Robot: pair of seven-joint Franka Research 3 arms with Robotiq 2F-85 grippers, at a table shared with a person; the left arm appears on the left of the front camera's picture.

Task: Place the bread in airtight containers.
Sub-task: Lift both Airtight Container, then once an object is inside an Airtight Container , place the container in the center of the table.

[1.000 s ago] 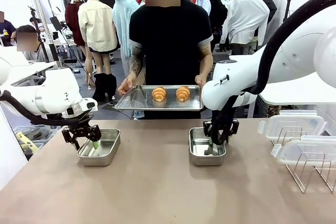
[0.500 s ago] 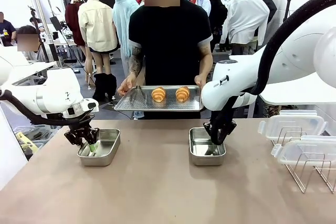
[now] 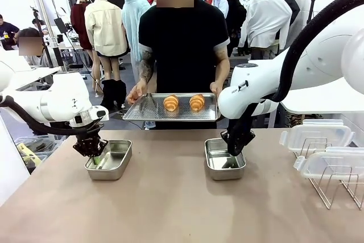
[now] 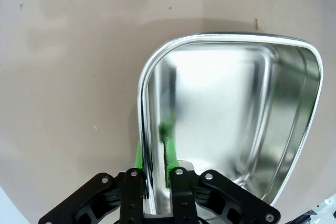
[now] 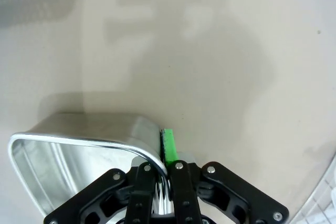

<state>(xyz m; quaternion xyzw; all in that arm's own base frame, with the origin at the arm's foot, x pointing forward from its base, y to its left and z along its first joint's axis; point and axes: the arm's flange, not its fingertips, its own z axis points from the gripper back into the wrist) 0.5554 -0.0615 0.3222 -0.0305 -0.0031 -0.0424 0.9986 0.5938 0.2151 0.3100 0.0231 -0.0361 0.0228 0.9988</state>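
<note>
container rims between pads of both tools

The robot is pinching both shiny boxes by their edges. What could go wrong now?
1. The left arm's fingers pinch only the thin wall of the left box, and the right arm's fingers pinch only the thin wall of the right box. Either box might slip or tip if lifted.
2. The two croissants lie loose on the tray the person holds. They might slide off if it tilts.
</note>
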